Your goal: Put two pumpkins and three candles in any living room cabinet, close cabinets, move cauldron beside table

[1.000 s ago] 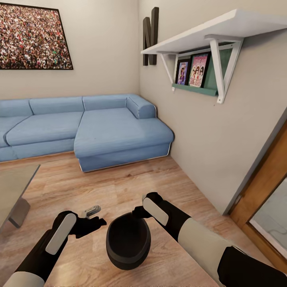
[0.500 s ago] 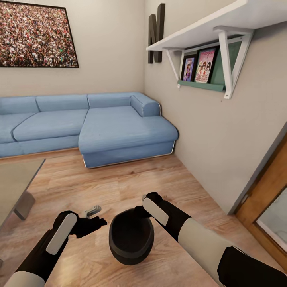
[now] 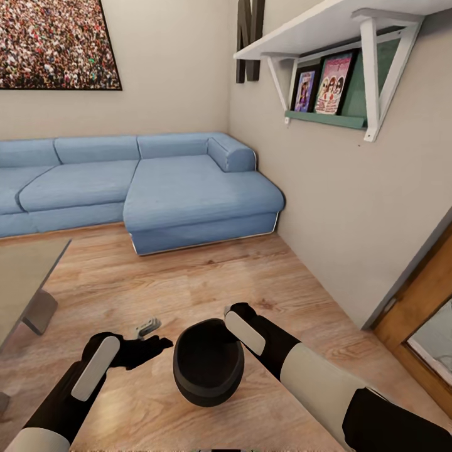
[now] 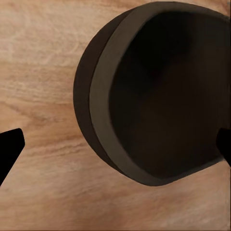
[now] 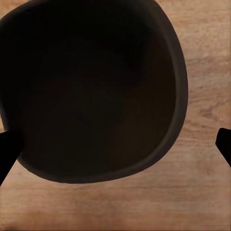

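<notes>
Left gripper (image 3: 147, 345) low at view's left w/ black fingers spread apart, holding nothing, pointed toward cauldron (image 3: 208, 361) just beside it. In left wrist view, same fingers seen as two dark tips wide apart at frame edges, w/ cauldron's rim and dark hollow (image 4: 163, 96) between and beyond them on wood floor (image 4: 43, 72).

Further left in head view: corner of grey table (image 3: 22, 276) w/ angled leg, standing near cauldron but apart from it. Small grey piece by left gripper's fingers is part of the gripper itself.

Centre: cauldron, squat, black, mouth up, inside appears empty, standing on wood floor (image 3: 188, 282), rim at right gripper (image 3: 221, 331).

Right gripper at cauldron's far rim; one finger seems inside rim, but grip not clear — can't tell if clamped. Right wrist view looks straight down into cauldron (image 5: 91, 91), finger tips at both frame edges.

Behind: blue corner sofa (image 3: 144, 188), crowd picture (image 3: 56, 44) on wall. At right: white shelf (image 3: 326, 25) w/ framed prints, wooden door frame (image 3: 420, 301).
</notes>
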